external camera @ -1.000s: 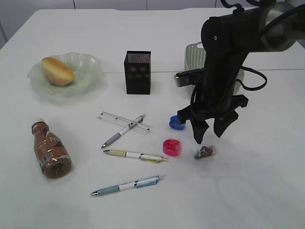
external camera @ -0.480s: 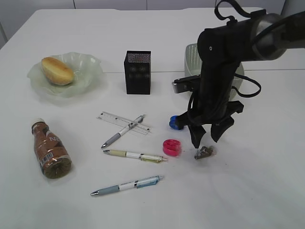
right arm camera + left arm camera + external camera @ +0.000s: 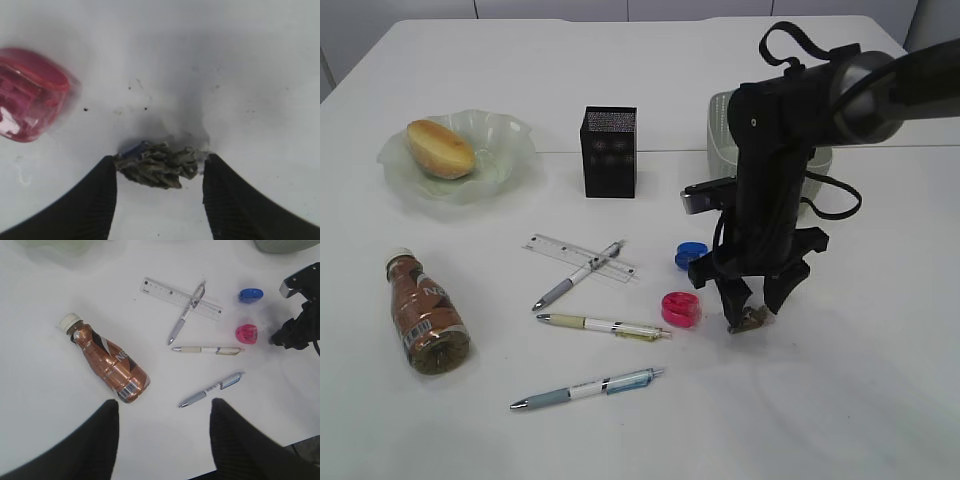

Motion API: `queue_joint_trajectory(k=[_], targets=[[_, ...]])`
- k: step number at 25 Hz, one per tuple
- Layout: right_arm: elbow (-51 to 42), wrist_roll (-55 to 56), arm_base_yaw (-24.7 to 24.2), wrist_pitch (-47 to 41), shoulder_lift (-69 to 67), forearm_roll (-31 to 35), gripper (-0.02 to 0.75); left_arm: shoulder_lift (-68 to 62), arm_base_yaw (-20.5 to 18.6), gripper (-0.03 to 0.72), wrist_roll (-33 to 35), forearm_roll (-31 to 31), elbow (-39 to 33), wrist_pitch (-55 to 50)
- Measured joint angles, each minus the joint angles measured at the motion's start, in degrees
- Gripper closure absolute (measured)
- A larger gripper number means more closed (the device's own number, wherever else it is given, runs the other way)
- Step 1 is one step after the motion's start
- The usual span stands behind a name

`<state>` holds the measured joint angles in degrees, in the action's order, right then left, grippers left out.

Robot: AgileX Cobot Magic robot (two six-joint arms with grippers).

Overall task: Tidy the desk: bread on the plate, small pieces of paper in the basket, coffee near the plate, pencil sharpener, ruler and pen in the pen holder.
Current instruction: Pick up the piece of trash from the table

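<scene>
1. The right gripper [image 3: 752,302] is down at the desk [image 3: 880,380], its two fingers [image 3: 95,200] set one on each side of a crumpled scrap of paper [image 3: 156,165]. The jaws are partly open. The fingers stand right at the ends of the scrap, but I cannot tell if they press it.
2. A pink pencil sharpener [image 3: 681,308] lies just left of that scrap, and a blue sharpener [image 3: 690,254] sits a little further back, near the arm.
3. The left gripper [image 3: 165,440] hangs high above the near left part of the desk, jaws standing apart with nothing between them.
4. The bread [image 3: 439,148] lies in the green glass plate [image 3: 510,160] at the far left.
5. The coffee bottle [image 3: 424,315] lies on its side at the near left, well apart from the plate, its white cap pointing away.
6. The clear ruler [image 3: 552,246] lies flat in the middle of the desk, and a white pen [image 3: 578,275] lies across its right end.
7. A second pen [image 3: 603,326], cream-coloured, lies just below them, and a blue pen [image 3: 588,388] lies nearest to me.
8. The black mesh pen holder [image 3: 609,151] stands upright behind the ruler.
9. The green basket [image 3: 725,125] sits at the back right, mostly hidden behind the right arm.
</scene>
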<state>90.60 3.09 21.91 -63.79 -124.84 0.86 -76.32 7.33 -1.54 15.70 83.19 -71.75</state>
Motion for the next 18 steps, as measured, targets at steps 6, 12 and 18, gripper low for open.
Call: queue_joint_trajectory(k=[6, 12, 18], targets=[[0.0, 0.1, 0.0, -0.09, -0.96, -0.15, 0.332, 0.0, 0.0, 0.265, -0.04, 0.0, 0.0, 0.0], [0.0, 0.1, 0.0, 0.22, -0.96, -0.15, 0.334, 0.0, 0.0, 0.265, -0.04, 0.0, 0.0, 0.0], [0.0, 0.1, 0.0, 0.34, -0.96, -0.15, 0.45, 0.0, 0.0, 0.265, -0.04, 0.0, 0.0, 0.0]])
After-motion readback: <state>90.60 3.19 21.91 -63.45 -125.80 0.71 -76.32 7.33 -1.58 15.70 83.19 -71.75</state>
